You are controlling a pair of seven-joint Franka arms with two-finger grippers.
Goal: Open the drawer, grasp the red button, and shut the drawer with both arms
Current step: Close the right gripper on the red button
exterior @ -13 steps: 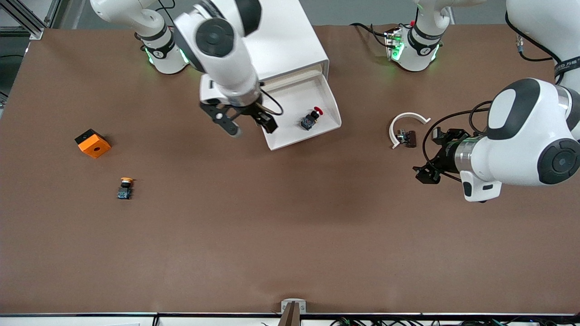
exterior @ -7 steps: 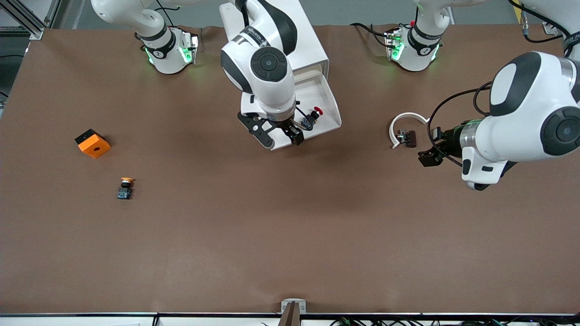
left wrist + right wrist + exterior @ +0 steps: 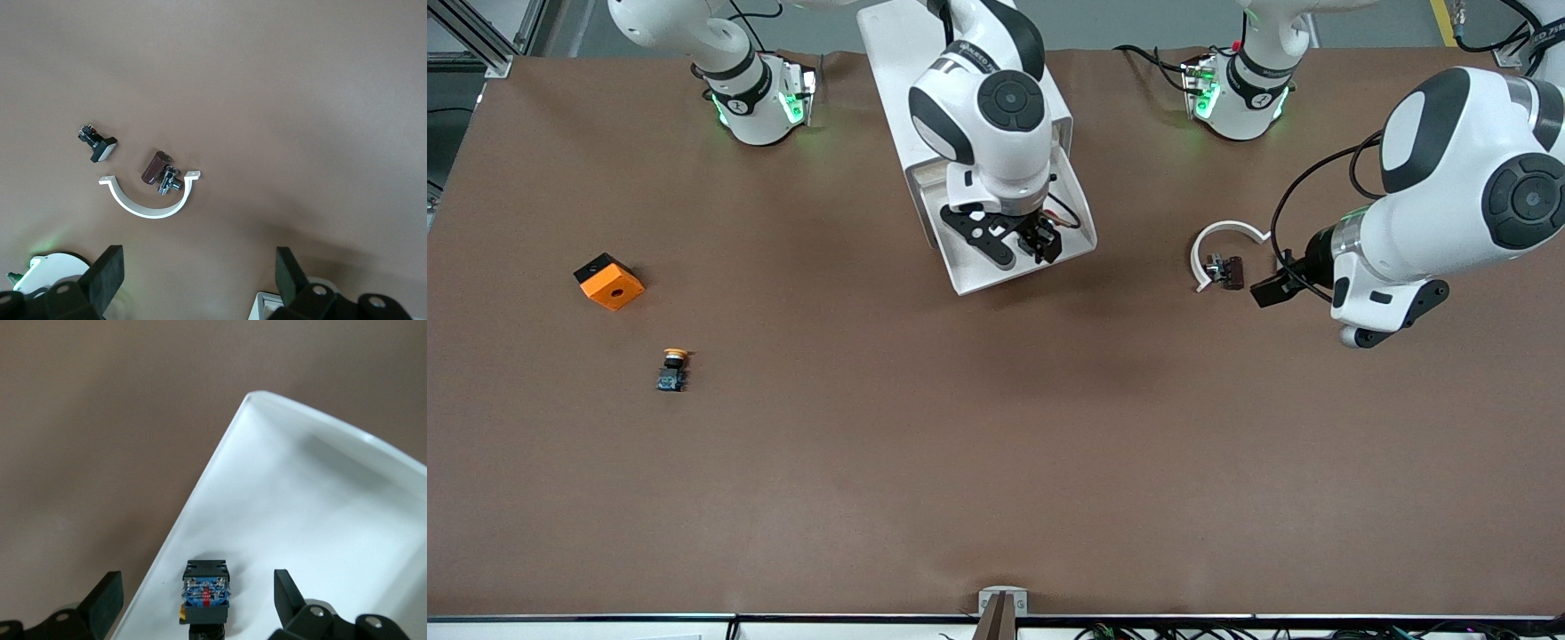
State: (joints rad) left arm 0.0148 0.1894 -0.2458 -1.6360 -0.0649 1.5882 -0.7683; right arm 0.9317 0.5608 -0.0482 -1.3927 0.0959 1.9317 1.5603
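Drawer [image 3: 971, 276]: pulled out of the white cabinet [image 3: 925, 53], its tray open to the front camera; one corner of the tray shows in the right wrist view [image 3: 320, 493].
Button [image 3: 207, 590]: lies on the drawer's white floor, close to a side wall; the right wrist view shows its dark blue-black body between the two fingers. In the front view the right arm's hand covers it.
Right gripper [image 3: 1021, 247]: hangs over the open drawer, directly above the button, jaws spread wide with nothing between them touched.
Right gripper's fingers [image 3: 103, 600]: one on each side of the button, both apart from it.
Left gripper [image 3: 1267, 292]: high over the table toward the left arm's end, jaws wide apart and holding nothing, just beside the white curved piece.
White curved piece [image 3: 1218, 236]: a half ring lying flat on the table, with a small brown and metal part [image 3: 1225, 271] in its mouth.
Small black part [image 3: 99, 143]: on the table near the half ring, seen from the left wrist.
Orange cube [image 3: 609, 282]: toward the right arm's end of the table.
Yellow-capped button [image 3: 672, 368]: nearer to the front camera than the cube, well apart from the cabinet.
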